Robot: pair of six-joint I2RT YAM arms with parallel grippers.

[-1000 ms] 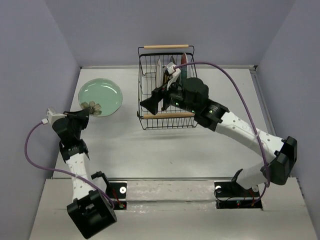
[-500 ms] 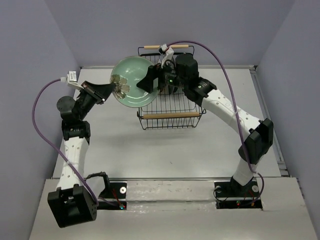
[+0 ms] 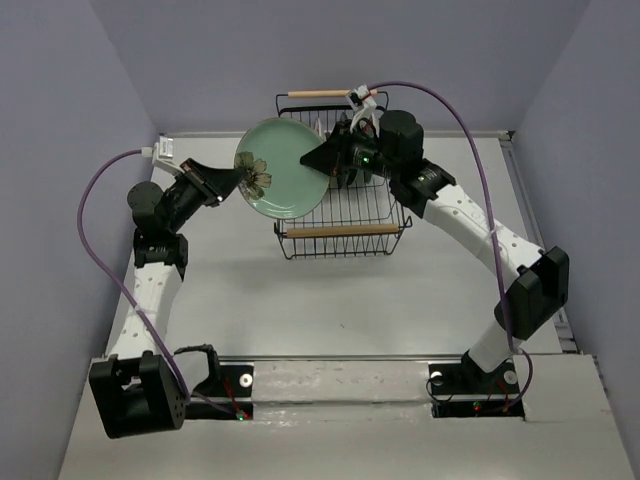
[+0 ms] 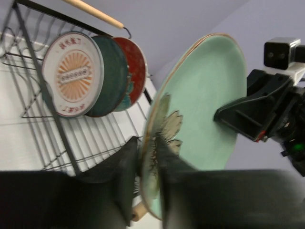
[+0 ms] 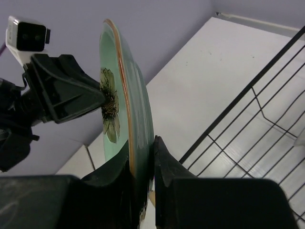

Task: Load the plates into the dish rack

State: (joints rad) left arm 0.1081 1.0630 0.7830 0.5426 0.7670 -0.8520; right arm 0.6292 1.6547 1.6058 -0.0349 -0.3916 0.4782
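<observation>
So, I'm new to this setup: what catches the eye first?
The mint green plate, held aloft at the dish rack's left side, pinched by the right claw as the left claw opens around its edge. Inside the rack, a white-and-orange plate, a teal plate and a red plate stand on edge.

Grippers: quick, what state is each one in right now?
Left gripper: opening around the edge of the mint green plate.
Right gripper: closed on the same plate.

A: Where is the pale mint plate [image 3: 283, 168]?
B: Raised on edge, tilted, at the left side of the black wire dish rack [image 3: 336, 231].
A: And inside the rack?
B: Three stand upright: a white-orange plate [image 4: 72, 74], a dark teal plate [image 4: 113, 76], a red plate [image 4: 136, 62].
</observation>
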